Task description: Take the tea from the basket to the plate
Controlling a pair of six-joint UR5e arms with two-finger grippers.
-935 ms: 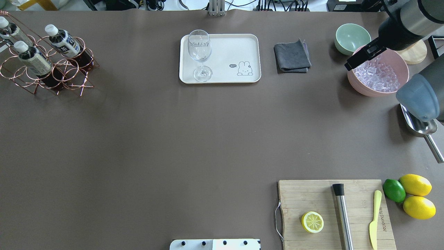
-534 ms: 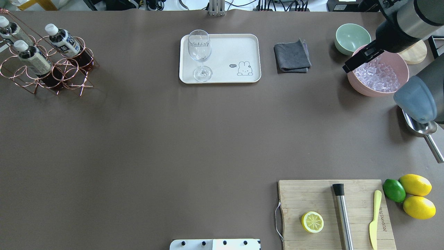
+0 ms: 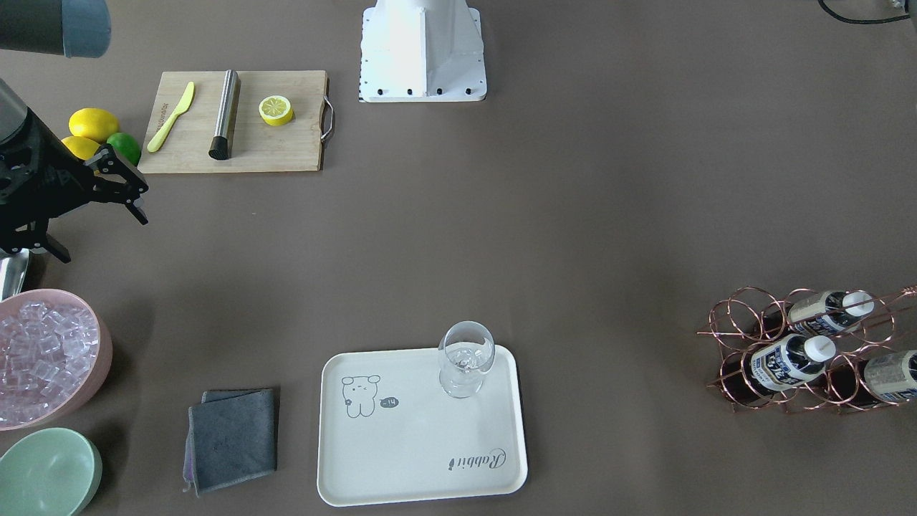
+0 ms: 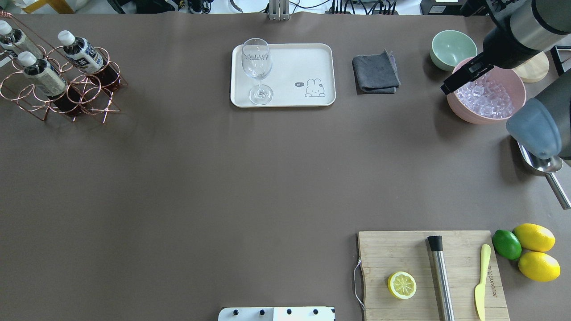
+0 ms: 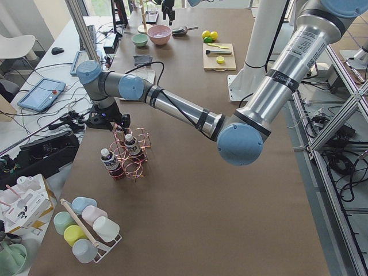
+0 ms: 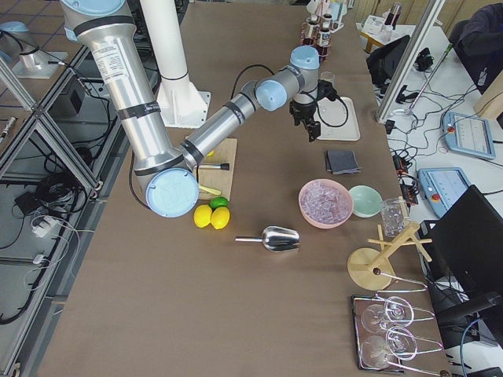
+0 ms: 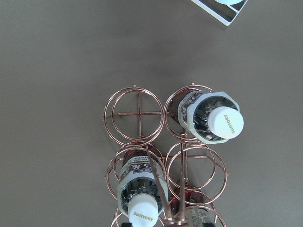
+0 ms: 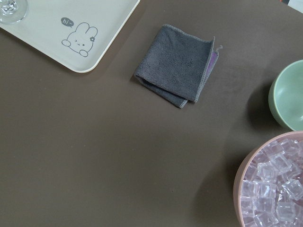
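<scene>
Three tea bottles (image 4: 82,53) with white caps stand in the copper wire basket (image 4: 89,96) at the table's far left. The left wrist view looks straight down on three bottles (image 7: 213,120) in the basket rings (image 7: 138,113). My left gripper (image 5: 109,122) hovers above the basket and shows only in the exterior left view, and it is partly open. The cream plate (image 4: 294,62) lies at far centre. My right gripper (image 3: 104,236) is open and empty, above the table beside the pink bowl.
A wine glass (image 4: 256,67) stands on the plate's left part. A grey cloth (image 4: 375,72), green bowl (image 4: 453,48), pink bowl of ice (image 4: 486,96) and metal scoop (image 4: 546,169) lie to the right. A cutting board (image 4: 428,276) with a lemon half, muddler and knife is near right.
My right arm has stayed almost still above the pink bowl. The bottles, basket and plate have not moved.
</scene>
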